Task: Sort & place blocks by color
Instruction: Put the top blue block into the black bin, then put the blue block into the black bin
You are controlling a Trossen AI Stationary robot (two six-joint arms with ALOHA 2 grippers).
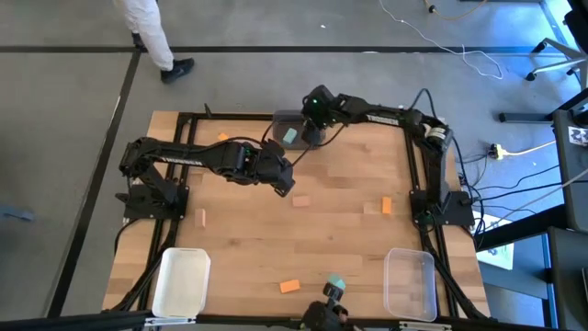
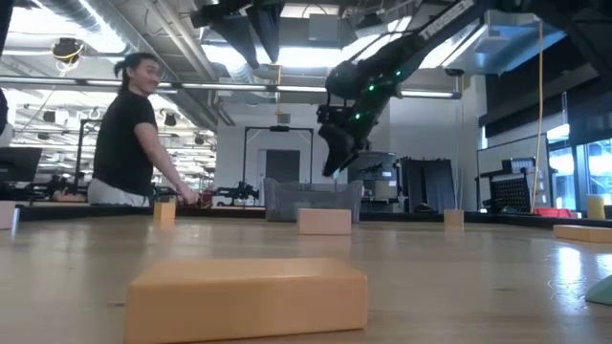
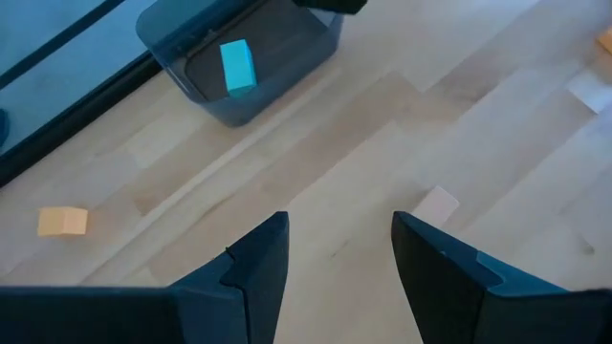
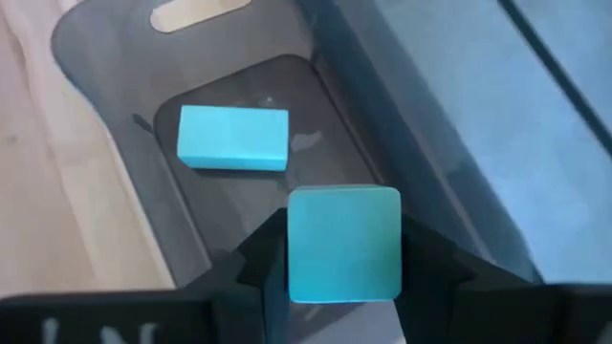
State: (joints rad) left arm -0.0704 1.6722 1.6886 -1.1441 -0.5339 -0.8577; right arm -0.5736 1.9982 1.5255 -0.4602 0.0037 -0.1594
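Observation:
My right gripper (image 1: 315,131) hangs over the dark grey bin (image 1: 296,119) at the table's far edge and is shut on a teal block (image 4: 344,244). A second teal block (image 4: 232,139) lies flat on the bin's floor. My left gripper (image 3: 335,258) is open above bare table near the middle, just short of a tan block (image 3: 437,204) that lies flat on the wood. Orange blocks (image 1: 387,205) (image 1: 289,286), another tan block (image 1: 201,217) and a teal block (image 1: 336,281) are scattered on the table. My right gripper pinches the teal block between its two fingers, one on each of two opposite side faces (image 4: 287,250). The fingers point down into the dark grey bin. The block is lifted clear above the bin's floor.
A white bin (image 1: 180,280) stands at the near left corner and a clear bin (image 1: 410,280) at the near right. A small orange block (image 1: 223,138) lies left of the grey bin. A person (image 2: 134,134) stands beyond the table's far edge. Black frame rails border the table.

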